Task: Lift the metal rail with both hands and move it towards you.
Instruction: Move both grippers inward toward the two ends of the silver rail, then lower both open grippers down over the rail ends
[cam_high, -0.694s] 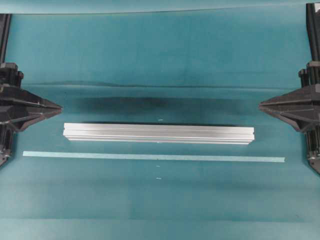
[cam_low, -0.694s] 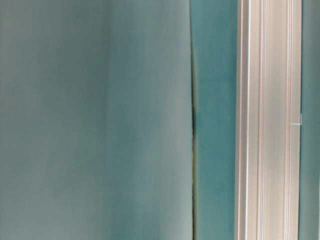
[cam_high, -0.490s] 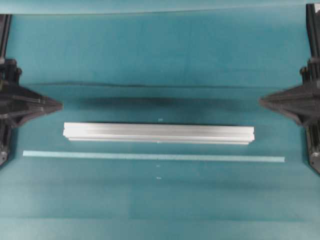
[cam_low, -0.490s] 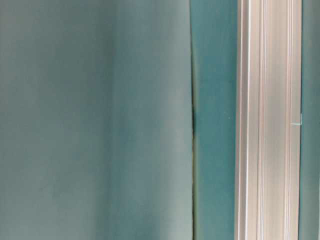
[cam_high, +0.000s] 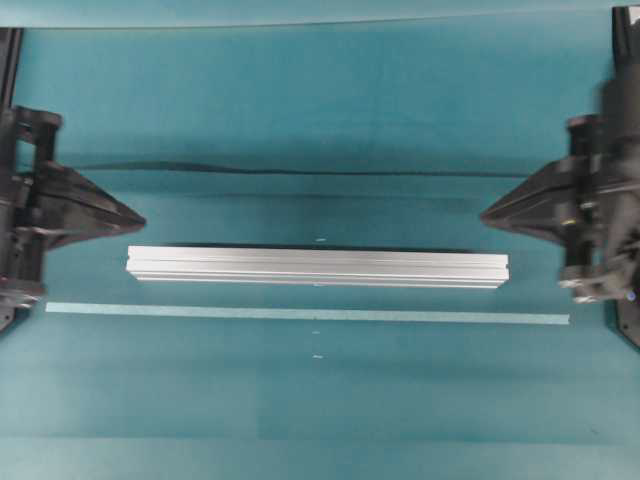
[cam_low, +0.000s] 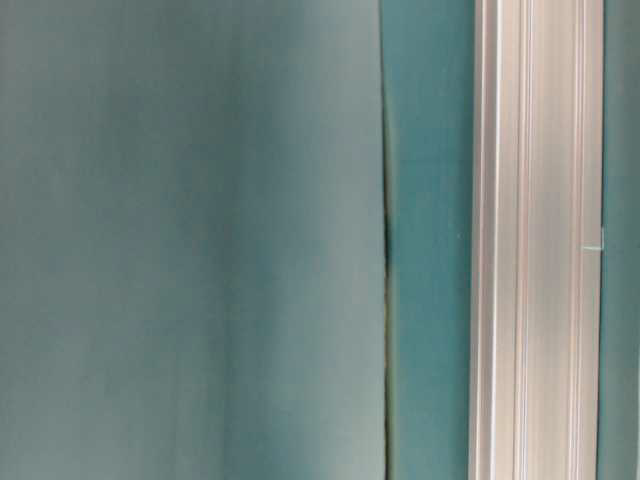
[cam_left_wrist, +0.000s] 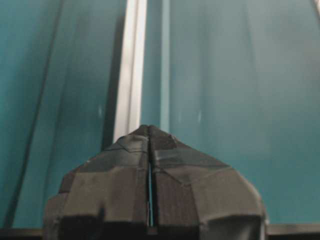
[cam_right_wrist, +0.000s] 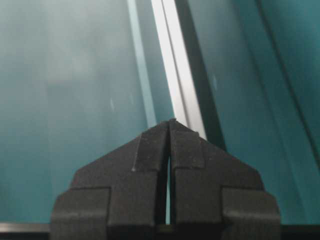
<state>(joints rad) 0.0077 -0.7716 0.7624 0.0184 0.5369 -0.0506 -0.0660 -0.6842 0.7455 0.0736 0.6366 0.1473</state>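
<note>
Rail: the rail (cam_high: 318, 268) lies flat on the teal mat (cam_high: 320, 110), level across the middle of the overhead view, ends just short of each gripper's reach; nothing touches it.
Rail, close views: it runs as a bright grooved band down the right of the table-level view (cam_low: 537, 240), and as a thin pale line up from the fingertips in both wrist views (cam_left_wrist: 131, 75) (cam_right_wrist: 177, 75).
Tape: a thin pale-green tape strip (cam_high: 307, 314) lies just below the rail, parallel, apart from it and longer at both ends.
Left gripper: left gripper (cam_high: 138, 217) at the left edge, tip pointing inward, above and beside the rail's left end; fingers (cam_left_wrist: 120, 175) pressed together, holding nothing.
Right gripper: right gripper (cam_high: 487, 213) at the right edge, mirrored, near the rail's right end; fingers (cam_right_wrist: 147, 160) pressed together, empty.
Stage: approach, judged; no grasp begun.
Risk, jaws: both must spread before descending, else the tips would strike the rail and shove it.
Risk, timing: uneven grips or unequal lift would tilt the long bar and let it slip from one end.
Risk, grip: smooth metal and narrow tips suggest slipping.
</note>
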